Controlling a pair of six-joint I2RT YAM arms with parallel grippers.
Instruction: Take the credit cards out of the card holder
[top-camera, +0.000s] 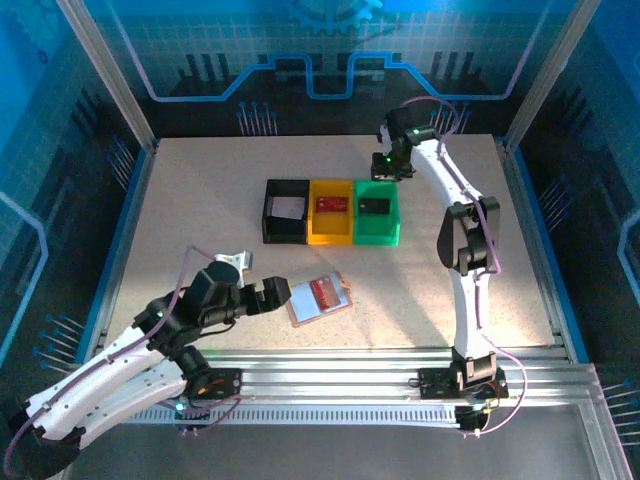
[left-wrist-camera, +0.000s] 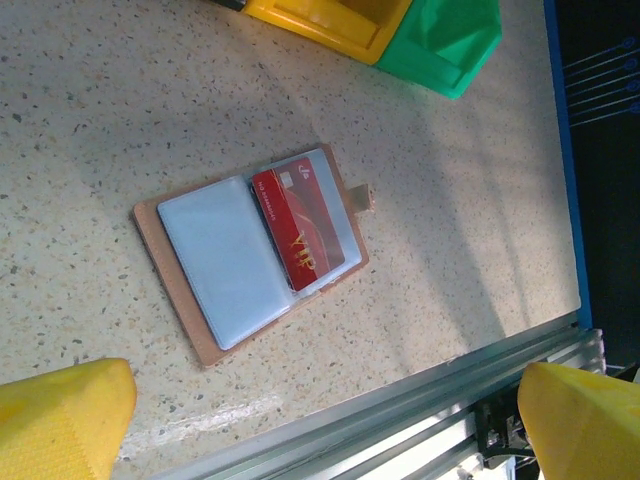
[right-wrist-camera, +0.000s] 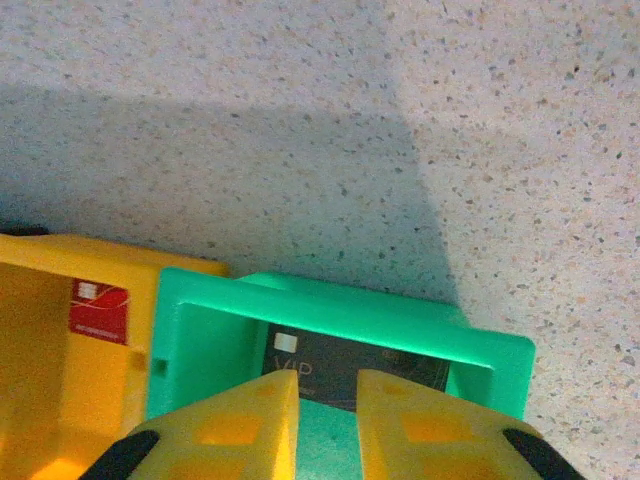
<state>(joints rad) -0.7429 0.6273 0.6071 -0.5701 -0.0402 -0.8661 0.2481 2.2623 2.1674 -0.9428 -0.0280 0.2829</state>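
The card holder (top-camera: 302, 310) (left-wrist-camera: 170, 215) lies open on the table near the front edge, tan with pale grey pockets. A red credit card (top-camera: 323, 292) (left-wrist-camera: 300, 228) sits in its right pocket. My left gripper (top-camera: 272, 294) (left-wrist-camera: 322, 440) hovers just left of it, open wide, nothing between its yellow fingertips (left-wrist-camera: 60, 415). My right gripper (top-camera: 389, 168) (right-wrist-camera: 328, 400) hangs over the green bin (top-camera: 378, 232) (right-wrist-camera: 350, 308), its jaws a narrow gap apart and holding nothing. A black credit card (top-camera: 374, 205) (right-wrist-camera: 340, 362) lies in that bin beneath it.
A black bin (top-camera: 270, 212) with a whitish card (top-camera: 289, 208) and a yellow bin (top-camera: 331, 232) (right-wrist-camera: 80, 255) with a red card (top-camera: 331, 204) (right-wrist-camera: 98, 310) stand in a row with the green one. An aluminium rail (left-wrist-camera: 400, 400) runs along the front edge.
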